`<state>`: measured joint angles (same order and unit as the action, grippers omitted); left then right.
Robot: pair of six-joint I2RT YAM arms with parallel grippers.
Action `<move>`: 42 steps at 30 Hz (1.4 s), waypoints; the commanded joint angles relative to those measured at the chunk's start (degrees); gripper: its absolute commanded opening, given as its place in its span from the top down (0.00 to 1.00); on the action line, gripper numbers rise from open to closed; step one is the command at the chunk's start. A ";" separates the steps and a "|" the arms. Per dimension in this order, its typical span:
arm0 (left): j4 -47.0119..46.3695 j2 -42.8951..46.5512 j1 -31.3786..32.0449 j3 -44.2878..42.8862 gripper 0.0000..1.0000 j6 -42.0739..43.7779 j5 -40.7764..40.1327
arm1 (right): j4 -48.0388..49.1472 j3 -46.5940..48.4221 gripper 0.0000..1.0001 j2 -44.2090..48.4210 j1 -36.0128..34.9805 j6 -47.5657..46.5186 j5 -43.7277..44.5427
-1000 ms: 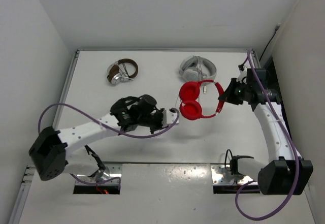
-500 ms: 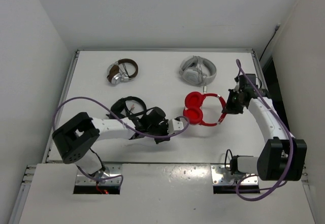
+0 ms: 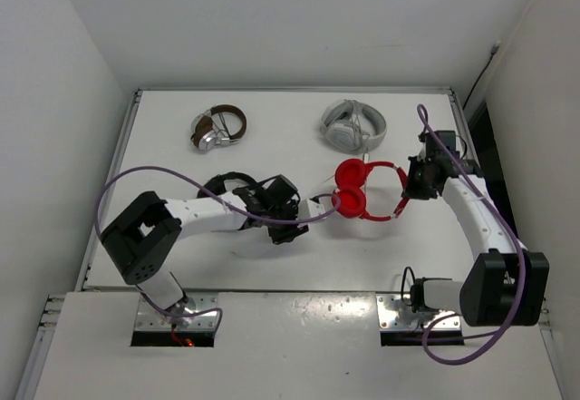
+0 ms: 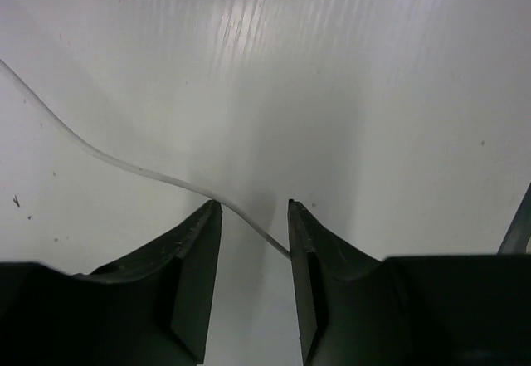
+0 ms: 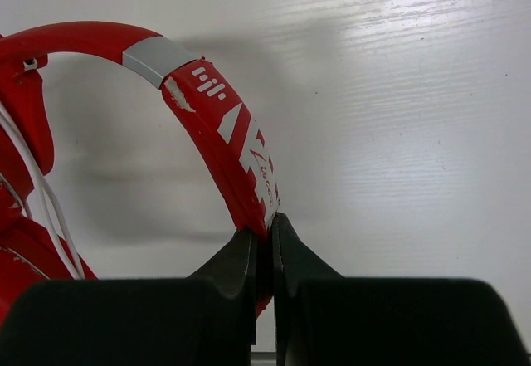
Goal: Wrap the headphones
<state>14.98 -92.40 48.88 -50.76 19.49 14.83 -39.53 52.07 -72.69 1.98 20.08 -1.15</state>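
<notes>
The red headphones (image 3: 361, 191) are held up over the table's middle right, earcups to the left, headband (image 5: 224, 125) to the right. My right gripper (image 3: 405, 194) is shut on the headband, which the right wrist view shows pinched between the jaws (image 5: 264, 226). The thin white cable (image 4: 124, 164) runs from the earcups towards my left gripper (image 3: 306, 208). In the left wrist view the jaws (image 4: 253, 206) stand apart, and the cable passes between the fingertips and touches the right finger's inner face. The cable also shows beside the earcup (image 5: 50, 200).
Black headphones (image 3: 227, 185) lie under my left forearm. Brown and silver headphones (image 3: 217, 128) lie at the back left. White-grey headphones (image 3: 353, 123) lie at the back, just behind the red ones. A black gap runs along the table's right edge (image 3: 480, 137).
The red headphones have turned and shifted slightly in my right gripper. My left arm moved down, its gripper staying close to the earcups.
</notes>
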 commanded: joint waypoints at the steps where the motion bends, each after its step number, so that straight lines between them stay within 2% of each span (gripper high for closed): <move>1: 6.98 -0.22 -1.69 -2.14 0.57 3.28 1.34 | 2.00 0.75 1.00 2.99 -1.27 -0.21 -1.23; 14: 7.69 -3.40 -2.74 -1.36 0.61 -1.64 -0.86 | 2.00 0.75 1.00 5.80 -0.05 0.92 -3.06; 24: 8.75 2.66 -3.27 4.36 0.58 -2.26 -2.25 | 2.00 0.75 1.00 5.80 2.24 1.46 -4.13; 33: 10.59 0.91 -4.32 3.21 0.57 -2.26 -3.40 | 1.47 0.75 1.00 5.80 2.24 1.98 -4.74; 36: 11.12 0.91 -5.03 3.21 0.67 -1.74 -4.02 | 1.47 0.75 1.00 5.80 3.47 1.98 -4.74; 37: 11.12 0.91 -5.55 3.21 0.85 -1.73 -4.02 | 1.47 0.75 1.00 6.32 3.47 2.51 -4.74; 38: 11.64 0.91 -5.55 3.21 0.98 -1.73 -4.02 | 1.47 0.75 1.00 6.33 4.08 2.51 -4.74; 42: 11.65 2.39 -5.55 2.34 1.00 -1.73 -2.27 | 2.09 1.28 1.00 5.19 5.23 6.37 -4.74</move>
<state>24.43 -91.11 43.86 -47.29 17.56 11.70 -40.23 52.07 -68.62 6.28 21.96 -3.49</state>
